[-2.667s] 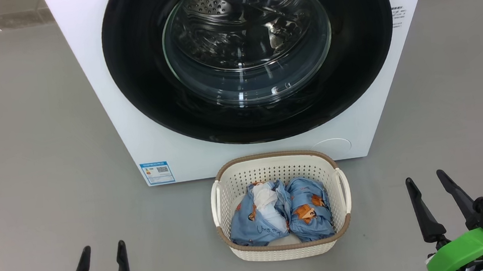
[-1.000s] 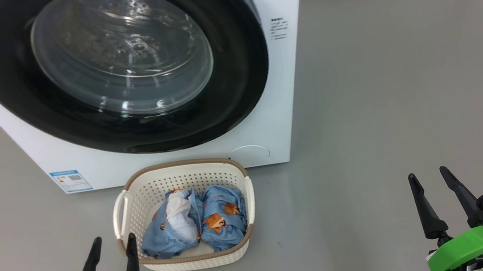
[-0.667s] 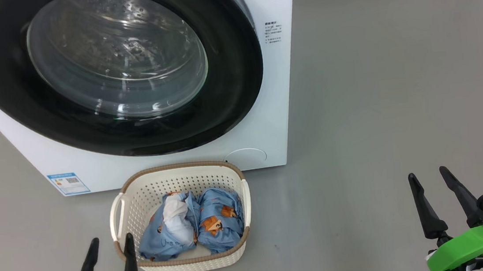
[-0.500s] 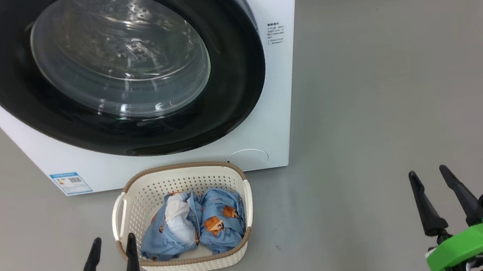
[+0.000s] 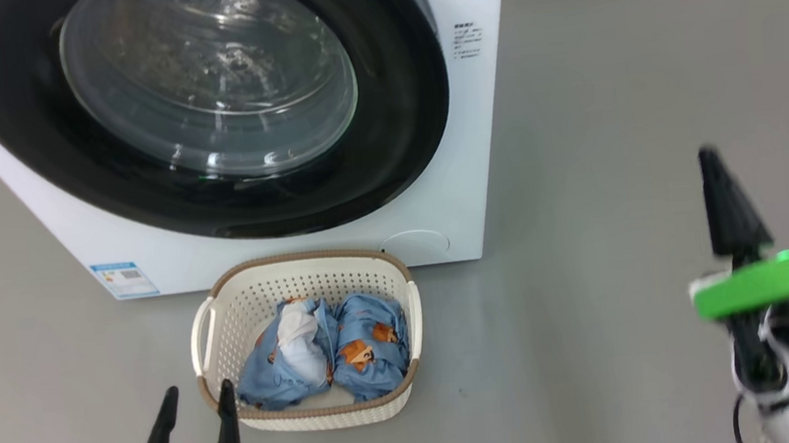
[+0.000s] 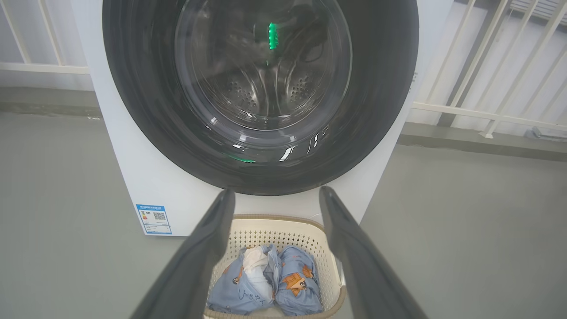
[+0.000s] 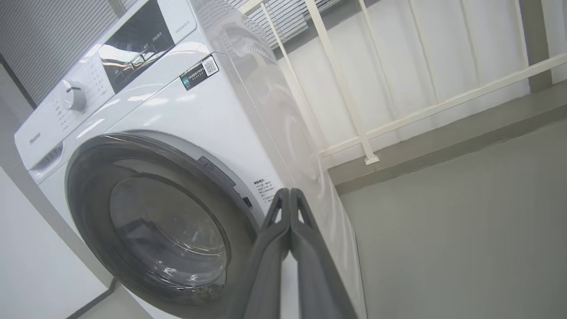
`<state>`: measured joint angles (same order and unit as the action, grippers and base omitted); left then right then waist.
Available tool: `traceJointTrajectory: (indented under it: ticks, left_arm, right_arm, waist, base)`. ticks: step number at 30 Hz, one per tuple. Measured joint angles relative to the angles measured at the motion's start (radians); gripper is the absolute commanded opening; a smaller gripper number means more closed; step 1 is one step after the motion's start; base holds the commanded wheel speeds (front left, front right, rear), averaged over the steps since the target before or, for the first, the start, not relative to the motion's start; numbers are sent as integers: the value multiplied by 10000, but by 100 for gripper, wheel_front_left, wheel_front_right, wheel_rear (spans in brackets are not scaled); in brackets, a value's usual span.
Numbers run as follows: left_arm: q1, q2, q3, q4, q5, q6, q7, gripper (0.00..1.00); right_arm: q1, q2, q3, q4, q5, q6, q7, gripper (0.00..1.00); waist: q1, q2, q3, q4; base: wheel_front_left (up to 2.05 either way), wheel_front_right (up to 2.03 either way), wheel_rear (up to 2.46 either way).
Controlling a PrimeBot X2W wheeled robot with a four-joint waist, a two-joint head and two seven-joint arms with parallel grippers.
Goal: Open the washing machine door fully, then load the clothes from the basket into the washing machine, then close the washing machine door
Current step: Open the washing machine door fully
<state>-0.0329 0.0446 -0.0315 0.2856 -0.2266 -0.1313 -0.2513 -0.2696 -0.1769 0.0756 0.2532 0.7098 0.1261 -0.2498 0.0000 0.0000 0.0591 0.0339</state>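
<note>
Head view: the washing machine door (image 5: 400, 134) is slightly ajar at its right edge. Both clothes (image 5: 334, 343) bundles lie in the basket (image 5: 299, 285). No step is complete.

Left wrist view: the left gripper (image 6: 277, 192) is spread wide and empty, pointing toward the basket.

Right wrist view: the right gripper (image 7: 289, 195) is pressed together and empty, pointing toward the door's right edge.
</note>
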Motion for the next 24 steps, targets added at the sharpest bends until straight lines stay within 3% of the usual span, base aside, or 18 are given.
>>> traceJointTrajectory:
  ticks: [5, 14, 18, 24]
  left_arm:
    - [-128, 0, -234, -2, -186, 2, 0, 100]
    - [-745, -2, -805, -332, -224, 130, 0, 100]
    - [-995, -6, -1097, -462, -387, 278, -12, 100]
    - [-1394, -12, -1534, -606, -562, 391, -13, 100]
  right_arm:
    - [-1221, -370, 366, 65, 2617, 0, -40, 0]
    - [-3304, -1822, 1751, 433, 6477, 0, 88, 0]
    - [-4189, -2297, 1973, 380, 7894, 0, 997, 0]
    - [-5167, -2830, 1981, 456, 8865, 0, 2579, 0]
  waist:
    - [0, 0, 260, 216]
    - [1, 0, 1005, 791]
    - [1, 0, 1441, 1063]
    - [1, 0, 2119, 1509]
  base:
    - [0, 0, 0]
    - [0, 0, 0]
    - [0, 0, 0]
    - [0, 0, 0]
